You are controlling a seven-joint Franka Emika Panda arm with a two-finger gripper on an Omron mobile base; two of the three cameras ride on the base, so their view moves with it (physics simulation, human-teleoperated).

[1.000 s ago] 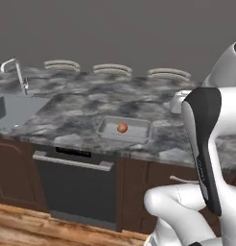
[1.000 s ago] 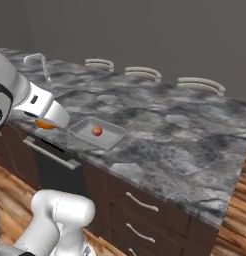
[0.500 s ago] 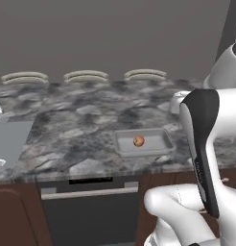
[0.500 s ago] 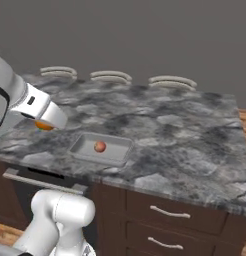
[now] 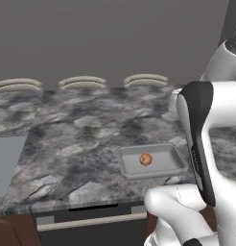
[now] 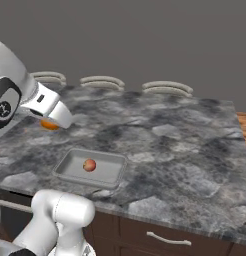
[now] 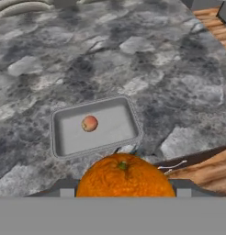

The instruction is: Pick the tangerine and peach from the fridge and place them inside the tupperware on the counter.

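Carrying the tangerine (image 7: pixel 124 176), claw (image 6: pixel 49 121) clamped on it, held high over the counter (image 6: pixel 165 135). Compared with a second ago, whole scene slid sideways in both base views: base driving, not the things moving. Tub (image 7: pixel 94 127) now ahead of and below the claw, near the counter's front edge; a second ago further off to the side. Peach (image 7: pixel 89 123) already lying in the tub, left of centre as seen from the hand. Judged: peach half done, tangerine on approach, lowering and release outstanding. Counter dark marbled stone, otherwise bare near the tub. Beyond the claw, three curved stool backs (image 6: pixel 102 81) along the far edge, plain grey wall (image 5: pixel 105 38) behind. Dark wooden cabinets (image 6: pixel 160 235) under the counter.
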